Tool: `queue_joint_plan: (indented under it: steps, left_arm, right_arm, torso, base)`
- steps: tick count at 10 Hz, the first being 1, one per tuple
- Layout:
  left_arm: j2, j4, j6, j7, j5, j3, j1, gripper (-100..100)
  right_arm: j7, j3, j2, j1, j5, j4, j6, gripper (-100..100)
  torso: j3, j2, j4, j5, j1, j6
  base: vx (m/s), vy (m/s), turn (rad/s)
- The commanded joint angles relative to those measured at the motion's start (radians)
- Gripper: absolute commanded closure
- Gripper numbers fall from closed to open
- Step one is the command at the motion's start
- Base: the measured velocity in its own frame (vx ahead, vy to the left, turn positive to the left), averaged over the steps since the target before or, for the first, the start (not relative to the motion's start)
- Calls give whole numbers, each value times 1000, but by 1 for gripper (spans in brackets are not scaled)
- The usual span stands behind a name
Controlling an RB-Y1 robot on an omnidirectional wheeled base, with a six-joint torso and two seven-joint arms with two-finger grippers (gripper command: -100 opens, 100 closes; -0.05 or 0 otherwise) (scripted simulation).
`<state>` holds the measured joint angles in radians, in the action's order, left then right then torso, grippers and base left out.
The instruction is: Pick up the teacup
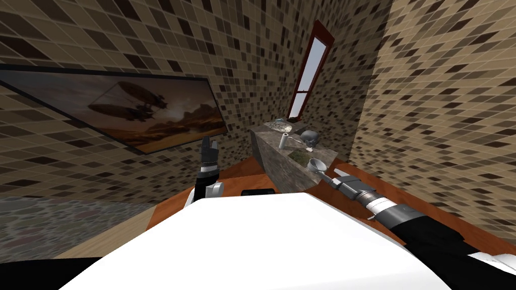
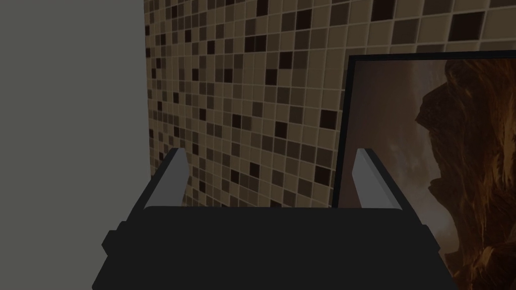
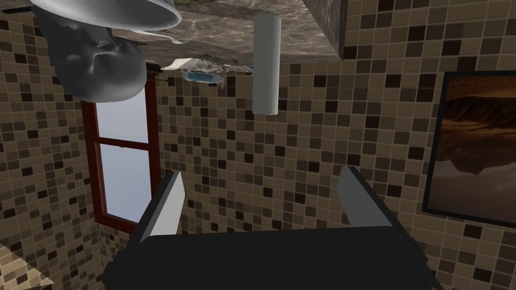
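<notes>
The teacup (image 1: 316, 165) is a light grey, wide-rimmed cup standing at the near end of a mottled stone counter (image 1: 282, 168). My right gripper (image 1: 336, 176) hovers just short of it, at counter height, with my right forearm stretched toward it. In the right wrist view, which is rolled upside down, the teacup's rim (image 3: 116, 12) lies off to one side beyond my open right gripper (image 3: 262, 196); nothing is between the fingers. My left gripper (image 1: 208, 150) is raised beside the wall, and the left wrist view shows it (image 2: 269, 173) open and empty.
Behind the cup on the counter stand a grey skull-shaped object (image 1: 310, 138) and a white upright cylinder (image 1: 284, 141), with small items further back. A red-framed window (image 1: 307, 75) is beyond the counter. Tiled walls close in on both sides.
</notes>
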<state>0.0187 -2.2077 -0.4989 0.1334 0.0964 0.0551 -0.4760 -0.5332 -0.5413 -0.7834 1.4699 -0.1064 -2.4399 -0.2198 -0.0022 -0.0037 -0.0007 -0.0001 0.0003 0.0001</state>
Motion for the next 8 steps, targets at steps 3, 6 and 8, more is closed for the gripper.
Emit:
queue_joint_plan:
  steps: [3, 6, 8]
  left_arm:
    - [0, 0, 0, 0, 0, 0, 0, 0]
    - [0, 0, 0, 0, 0, 0, 0, 0]
    - [0, 0, 0, 0, 0, 0, 0, 0]
  right_arm:
    - [-60, -57, -86, 95, -8, 15, 39, -100]
    - [-87, -83, -127, 164, -10, 21, 60, -100]
    - [-112, -107, -166, 213, -10, 27, 80, -100]
  torso:
    - [0, 0, 0, 0, 0, 0]
    - [-1, -1, 0, 0, 0, 0]
    - [-1, -1, 0, 0, 0, 0]
  base:
    - [60, -2, 43]
    - [60, -2, 27]
    - [64, -5, 26]
